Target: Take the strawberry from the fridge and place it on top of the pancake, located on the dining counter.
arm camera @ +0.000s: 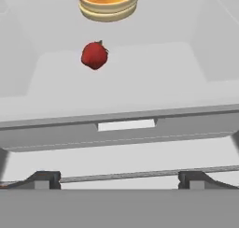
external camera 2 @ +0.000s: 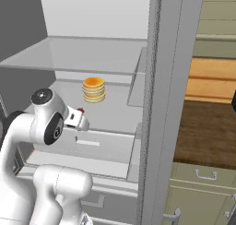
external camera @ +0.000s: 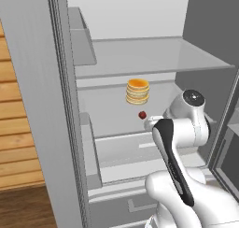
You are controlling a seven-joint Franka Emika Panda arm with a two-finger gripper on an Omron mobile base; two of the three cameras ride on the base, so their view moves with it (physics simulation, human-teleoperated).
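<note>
Dark red strawberry (arm camera: 94, 55) resting on a white middle shelf (external camera: 116, 122) inside the open fridge (external camera: 42, 105), just in front of an orange-topped pancake stack (external camera: 137, 91) without a plate. Pincer (arm camera: 119, 179) spread wide, holding nothing, just short of the fruit. Likely risks: nudging the small round berry so it rolls off, clipping the shelf lip, bumping the stack behind. Pale grey interior; wood-panelled wall (external camera: 16, 124) beside the fridge.

base views flank arm — share fridge (external camera: 140, 59) shelves | hand view close
</note>
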